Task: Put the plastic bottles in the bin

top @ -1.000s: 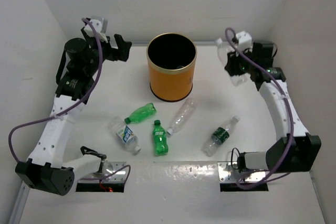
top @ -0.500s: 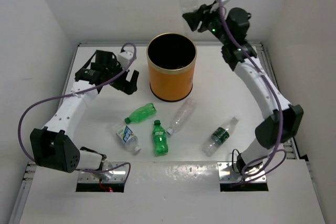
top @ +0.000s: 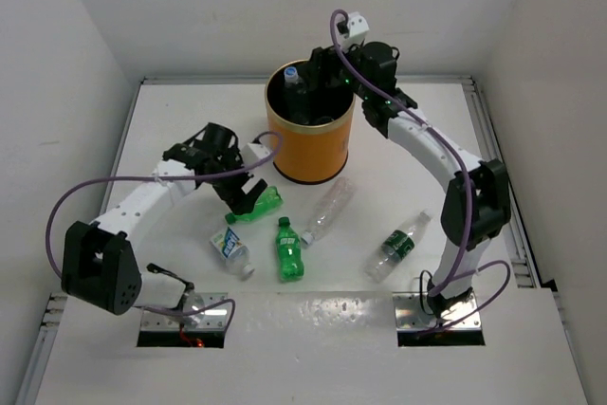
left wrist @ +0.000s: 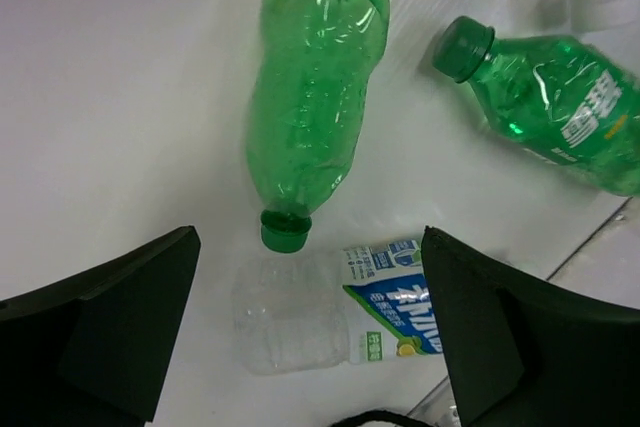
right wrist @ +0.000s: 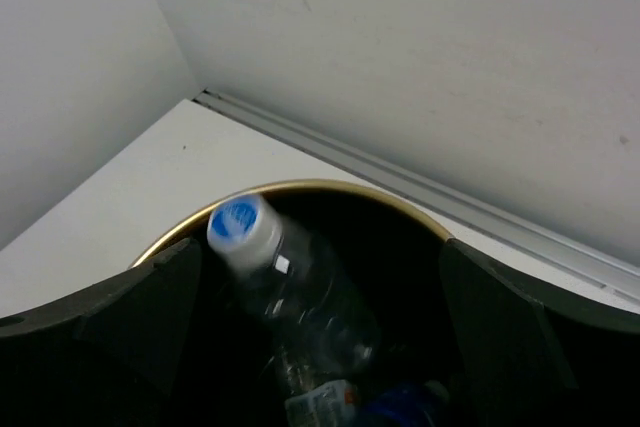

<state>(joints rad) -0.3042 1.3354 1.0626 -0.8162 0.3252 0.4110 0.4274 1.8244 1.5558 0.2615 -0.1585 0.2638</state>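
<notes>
The orange bin (top: 308, 154) stands at the back centre. My right gripper (top: 321, 71) hangs open just over its mouth. Below the jaws a clear bottle with a blue-and-white cap (right wrist: 300, 292) lies loose and tilted inside the bin's gold rim (right wrist: 330, 190), on other bottles, clear of my right gripper (right wrist: 320, 247). My left gripper (top: 248, 198) is open low over a plain green bottle (left wrist: 315, 107), whose cap lies below the open jaws of that left gripper (left wrist: 310, 247). Nearby lie a clear bottle with a blue-and-white label (left wrist: 330, 312) and a labelled green bottle (left wrist: 550, 107).
A clear crinkled bottle (top: 327, 209) and a clear green-labelled bottle (top: 398, 244) lie right of the green ones. White walls close in the table on three sides. Both arm bases sit at the near edge.
My right arm swung the clear bottle from the right side over the bin and let go; the bottle now sits in the bin. My left arm came forward and down over the green bottle.
</notes>
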